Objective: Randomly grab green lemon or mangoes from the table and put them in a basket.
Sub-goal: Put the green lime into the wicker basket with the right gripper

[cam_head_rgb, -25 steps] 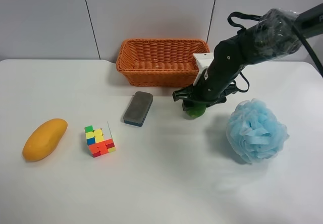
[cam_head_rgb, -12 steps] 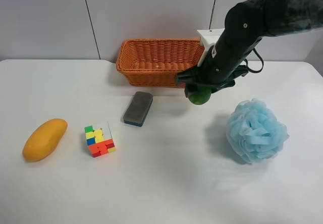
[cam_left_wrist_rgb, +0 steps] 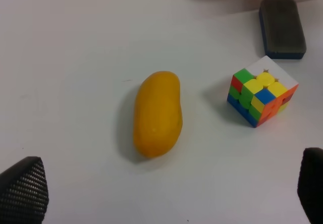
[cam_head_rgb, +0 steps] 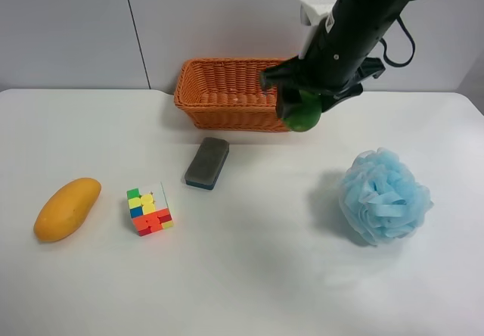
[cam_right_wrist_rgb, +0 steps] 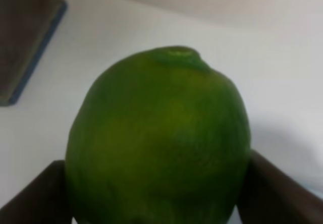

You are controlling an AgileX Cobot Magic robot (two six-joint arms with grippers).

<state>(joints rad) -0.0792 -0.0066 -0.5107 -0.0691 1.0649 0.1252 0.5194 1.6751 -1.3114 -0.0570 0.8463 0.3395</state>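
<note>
My right gripper (cam_head_rgb: pixel 302 104) is shut on the green lemon (cam_head_rgb: pixel 305 116) and holds it in the air by the right front corner of the orange wicker basket (cam_head_rgb: pixel 227 103). The right wrist view shows the lemon (cam_right_wrist_rgb: pixel 159 138) filling the space between the dark fingers (cam_right_wrist_rgb: pixel 275 191). The yellow-orange mango (cam_head_rgb: pixel 66 208) lies at the left of the white table (cam_head_rgb: pixel 249 275). In the left wrist view my left gripper (cam_left_wrist_rgb: pixel 166 193) is open and empty, above the table, with the mango (cam_left_wrist_rgb: pixel 157 113) lying in front of it.
A colourful puzzle cube (cam_head_rgb: pixel 149 209) sits right of the mango. A dark grey eraser block (cam_head_rgb: pixel 207 162) lies in front of the basket. A pale blue bath pouf (cam_head_rgb: pixel 384 195) sits at the right. A grey wall stands behind the basket.
My right gripper has lifted the green lemon off the table and carried it up and back toward the basket's right front corner. Nothing else has moved.
</note>
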